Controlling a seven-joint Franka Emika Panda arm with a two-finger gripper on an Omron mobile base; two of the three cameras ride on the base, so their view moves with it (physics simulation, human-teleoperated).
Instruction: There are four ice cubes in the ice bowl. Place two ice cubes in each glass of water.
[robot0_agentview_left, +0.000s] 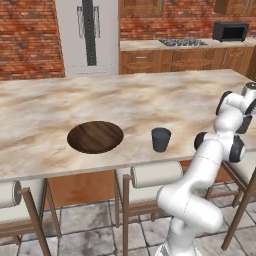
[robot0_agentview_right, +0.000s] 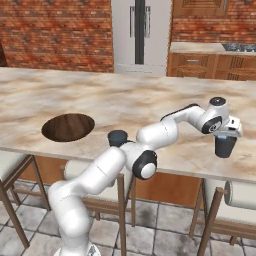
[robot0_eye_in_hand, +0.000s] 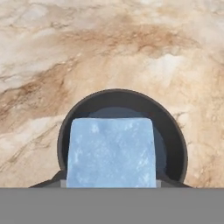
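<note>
1. Blue and glassy, the ice cube (robot0_eye_in_hand: 111, 152) sits right in front of the hand camera, square and pale with little white flecks.
2. It is over the round dark mouth of a glass (robot0_eye_in_hand: 123, 131), and the gripper (robot0_agentview_right: 226, 131) looks clamped on the cube; its tips are hidden behind the cube, so that is my guess.
3. This glass (robot0_agentview_right: 224, 146) stands near the front edge of the desk (robot0_agentview_right: 75, 95), far to the right, just under the gripper.
4. The other glass (robot0_agentview_left: 161, 139) stands nearer the middle, well apart from it.
5. The bowl (robot0_agentview_left: 95, 136) is dark brown wood, wide and flat. I see no cubes in it, but they are tiny, so I cannot be sure.
6. What could go wrong: the cube looks almost as wide as the glass mouth from here. If it drops off-centre it may hit the rim and bounce onto the desk.
7. If the gripper goes too low, it could knock the glass off the edge.
8. A hard drop could splash water.
</note>
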